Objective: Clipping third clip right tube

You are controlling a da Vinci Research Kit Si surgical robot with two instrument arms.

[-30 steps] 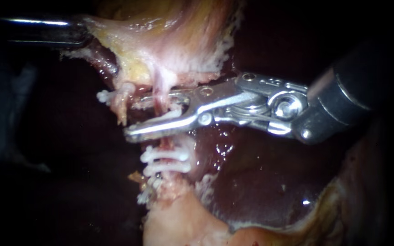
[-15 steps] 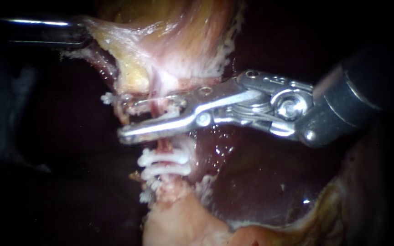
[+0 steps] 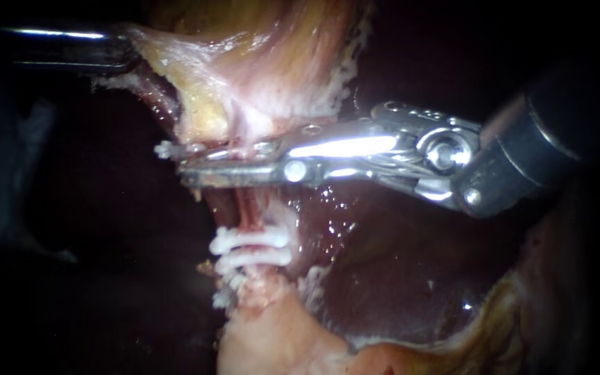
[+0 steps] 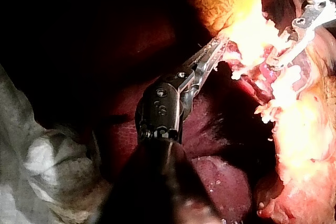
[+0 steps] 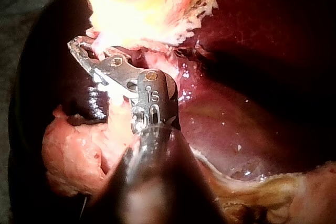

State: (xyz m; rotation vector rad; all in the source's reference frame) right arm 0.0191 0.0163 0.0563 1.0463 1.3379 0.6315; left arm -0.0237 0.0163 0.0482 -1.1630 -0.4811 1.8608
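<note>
My right instrument (image 3: 187, 171) comes in from the right, and its jaws lie pressed together across the pinkish tube (image 3: 247, 214) just under the gallbladder (image 3: 272, 62). A white clip sits between the jaws, with another clip's end (image 3: 165, 149) sticking out past the upper jaw. Lower on the same tube sit two white clips (image 3: 251, 240) (image 3: 253, 258). My left instrument (image 3: 64, 48) holds the gallbladder's edge at the upper left. In the left wrist view its jaws (image 4: 216, 49) are shut on that pale tissue. In the right wrist view the right instrument's jaws (image 5: 79, 51) reach under bright tissue.
Dark red liver (image 3: 383, 264) lies behind and right of the tube. Pale fatty tissue (image 3: 272, 340) sits below the two clips. A darker strand (image 3: 162, 97) runs left of the tube. Grey cloth (image 4: 37, 161) lies beside the left instrument's shaft.
The right instrument's jaws, which stood open around the tube, have shut on it with the clip between them. The left instrument has not moved.
</note>
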